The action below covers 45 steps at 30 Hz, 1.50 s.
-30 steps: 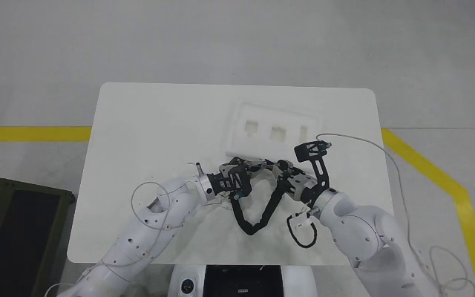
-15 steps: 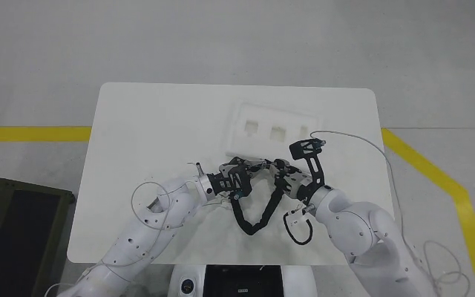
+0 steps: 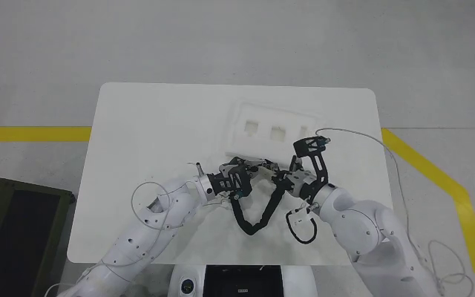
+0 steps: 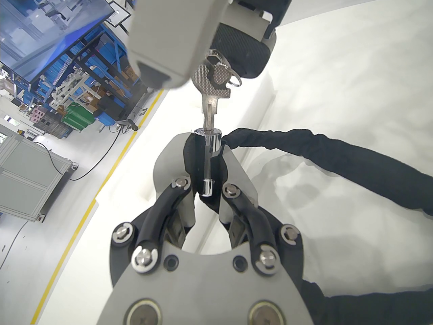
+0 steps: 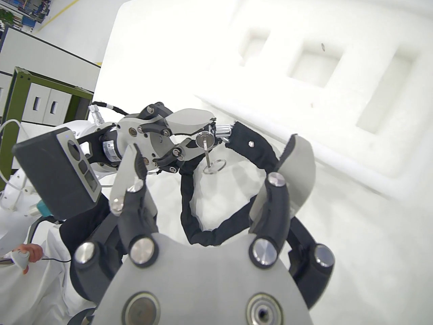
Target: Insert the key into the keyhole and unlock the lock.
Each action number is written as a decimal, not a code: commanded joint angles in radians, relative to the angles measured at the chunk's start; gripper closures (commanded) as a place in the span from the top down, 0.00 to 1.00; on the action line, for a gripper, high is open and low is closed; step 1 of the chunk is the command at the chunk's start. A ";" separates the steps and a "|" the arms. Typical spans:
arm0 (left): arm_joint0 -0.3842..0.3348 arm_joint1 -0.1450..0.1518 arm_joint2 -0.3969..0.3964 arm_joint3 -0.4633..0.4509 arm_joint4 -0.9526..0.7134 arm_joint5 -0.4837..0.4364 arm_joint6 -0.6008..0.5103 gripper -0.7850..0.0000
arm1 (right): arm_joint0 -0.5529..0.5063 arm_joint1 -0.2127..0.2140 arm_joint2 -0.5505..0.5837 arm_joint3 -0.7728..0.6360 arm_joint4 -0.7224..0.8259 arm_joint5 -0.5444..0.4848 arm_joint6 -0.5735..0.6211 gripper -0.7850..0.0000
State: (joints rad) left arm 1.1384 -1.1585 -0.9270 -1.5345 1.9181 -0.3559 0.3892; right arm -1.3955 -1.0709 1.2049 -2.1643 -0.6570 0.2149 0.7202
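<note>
The black cable lock (image 3: 256,215) hangs looped above the white table, and my left gripper (image 4: 206,150) is shut on its chrome lock cylinder (image 4: 210,160). The silver key (image 4: 211,92) stands in the keyhole, its blade partly in and its ring (image 5: 215,166) hanging free. My right gripper (image 5: 216,165) is open, with its fingers (image 5: 133,170) wide apart on either side of the key head and not clamped on it. In the top view the left gripper (image 3: 239,178) and right gripper (image 3: 280,178) face each other above the table's near middle.
A white foam tray (image 3: 312,119) with three rectangular recesses sits just behind the grippers, and its edge (image 5: 304,143) runs close to the lock. The cable loop (image 5: 216,235) hangs between the two grippers, towards the front of the table. Bare table spreads to the left and far side.
The right wrist has shifted slightly near the key, a little towards the lock and then back. The left arm and the lock have stayed put.
</note>
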 commanded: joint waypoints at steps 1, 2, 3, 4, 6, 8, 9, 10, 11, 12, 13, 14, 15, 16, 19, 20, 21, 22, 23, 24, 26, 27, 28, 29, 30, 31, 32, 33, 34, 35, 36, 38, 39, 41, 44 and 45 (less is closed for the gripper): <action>0.000 0.000 0.000 0.000 0.000 0.000 0.000 0.00 | -0.012 0.003 0.017 0.000 0.000 -0.053 -0.018 1.00; 0.000 0.000 0.000 0.000 0.000 0.000 0.000 0.00 | -0.019 0.005 0.029 0.008 -0.009 -0.085 -0.029 1.00; 0.000 0.000 0.000 0.000 0.000 0.000 0.000 0.00 | -0.026 0.007 0.041 0.012 -0.013 -0.124 -0.040 1.00; 0.004 0.000 -0.001 -0.003 -0.001 0.001 -0.009 0.00 | -0.034 0.009 0.053 0.017 -0.008 -0.162 -0.054 1.00; 0.003 0.001 -0.004 -0.008 -0.010 -0.026 -0.023 0.00 | -0.049 0.014 0.081 0.028 -0.018 -0.227 -0.069 1.00; 0.000 0.002 -0.008 -0.012 -0.017 -0.058 -0.033 0.00 | -0.060 0.019 0.103 0.039 -0.032 -0.306 -0.070 1.00; -0.003 0.002 -0.010 -0.014 -0.025 -0.081 -0.036 0.00 | -0.062 0.023 0.113 0.045 -0.051 -0.355 -0.071 1.00; -0.008 0.003 -0.012 -0.016 -0.029 -0.103 -0.040 0.00 | -0.065 0.026 0.121 0.053 -0.064 -0.406 -0.076 1.00; -0.011 0.004 -0.014 -0.018 -0.038 -0.127 -0.041 0.00 | -0.068 0.029 0.130 0.062 -0.081 -0.449 -0.081 1.00; -0.015 0.004 -0.018 -0.018 -0.053 -0.151 -0.041 0.00 | -0.071 0.031 0.138 0.068 -0.101 -0.491 -0.088 1.00; -0.021 0.005 -0.022 -0.018 -0.058 -0.172 -0.047 0.00 | -0.074 0.034 0.144 0.075 -0.115 -0.532 -0.101 1.00; -0.025 0.006 -0.026 -0.017 -0.072 -0.197 -0.049 0.00 | -0.077 0.036 0.152 0.084 -0.132 -0.563 -0.113 1.00; -0.031 0.007 -0.031 -0.014 -0.088 -0.224 -0.050 0.00 | -0.079 0.038 0.158 0.088 -0.150 -0.595 -0.125 1.00; -0.040 0.009 -0.036 -0.014 -0.088 -0.248 -0.058 0.00 | -0.082 0.039 0.161 0.095 -0.159 -0.627 -0.139 1.00; -0.061 0.013 -0.047 -0.010 -0.103 -0.330 -0.074 0.00 | -0.080 0.044 0.168 0.111 -0.201 -0.717 -0.167 1.00; -0.065 0.014 -0.051 -0.010 -0.118 -0.354 -0.073 0.00 | -0.078 0.045 0.170 0.115 -0.216 -0.742 -0.173 1.00; -0.070 0.016 -0.055 -0.008 -0.127 -0.385 -0.083 0.00 | -0.076 0.047 0.170 0.116 -0.235 -0.764 -0.179 1.00; -0.078 0.018 -0.059 -0.014 -0.125 -0.413 -0.096 0.00 | -0.076 0.048 0.169 0.116 -0.250 -0.784 -0.187 1.00; -0.080 0.019 -0.065 -0.016 -0.140 -0.434 -0.097 0.00 | -0.075 0.049 0.168 0.114 -0.266 -0.801 -0.193 1.00; -0.084 0.021 -0.069 -0.018 -0.146 -0.456 -0.107 0.00 | -0.074 0.050 0.166 0.111 -0.286 -0.817 -0.199 1.00; -0.090 0.024 -0.077 -0.024 -0.162 -0.495 -0.115 0.00 | -0.072 0.051 0.159 0.106 -0.323 -0.840 -0.215 1.00; -0.095 0.026 -0.079 -0.026 -0.164 -0.514 -0.122 0.00 | -0.070 0.051 0.155 0.103 -0.345 -0.848 -0.226 1.00; -0.100 0.027 -0.079 -0.029 -0.163 -0.534 -0.129 0.00 | -0.068 0.051 0.150 0.103 -0.366 -0.854 -0.239 1.00; -0.104 0.028 -0.081 -0.027 -0.172 -0.552 -0.127 0.00 | -0.066 0.051 0.145 0.101 -0.388 -0.860 -0.255 1.00; -0.110 0.029 -0.081 -0.024 -0.173 -0.572 -0.135 0.00 | -0.063 0.051 0.139 0.101 -0.412 -0.865 -0.272 1.00; -0.117 0.030 -0.082 -0.023 -0.175 -0.589 -0.140 0.00 | -0.060 0.050 0.133 0.102 -0.435 -0.869 -0.286 1.00; -0.121 0.031 -0.084 -0.017 -0.187 -0.602 -0.139 0.00 | -0.057 0.050 0.127 0.104 -0.456 -0.873 -0.302 1.00; -0.128 0.032 -0.084 -0.015 -0.183 -0.618 -0.151 0.00 | -0.054 0.050 0.122 0.104 -0.477 -0.877 -0.316 1.00; -0.133 0.033 -0.083 -0.013 -0.188 -0.634 -0.156 0.00 | -0.051 0.050 0.117 0.105 -0.498 -0.881 -0.330 1.00; -0.137 0.034 -0.084 -0.009 -0.198 -0.643 -0.155 0.00 | -0.047 0.050 0.112 0.106 -0.520 -0.884 -0.342 1.00; -0.142 0.034 -0.085 -0.004 -0.201 -0.654 -0.162 0.00 | -0.044 0.050 0.106 0.107 -0.543 -0.888 -0.352 1.00; -0.148 0.035 -0.077 0.004 -0.221 -0.656 -0.161 0.00 | -0.039 0.050 0.093 0.109 -0.580 -0.900 -0.372 1.00; -0.154 0.037 -0.072 0.010 -0.227 -0.656 -0.165 0.00 | -0.036 0.050 0.087 0.109 -0.601 -0.907 -0.379 1.00; -0.166 0.040 -0.058 0.017 -0.242 -0.656 -0.170 0.00 | -0.029 0.050 0.075 0.111 -0.644 -0.918 -0.393 1.00; -0.188 0.048 -0.031 0.036 -0.276 -0.656 -0.178 0.00 | -0.020 0.051 0.062 0.114 -0.699 -0.923 -0.428 1.00; -0.196 0.050 -0.021 0.044 -0.292 -0.656 -0.180 0.00 | -0.018 0.051 0.058 0.114 -0.719 -0.923 -0.442 1.00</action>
State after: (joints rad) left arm 0.9495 -1.1107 -0.9583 -1.4982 1.6435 -1.0123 0.2102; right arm -1.4156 -1.0204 1.2658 -2.0503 -1.3585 -0.7079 0.2907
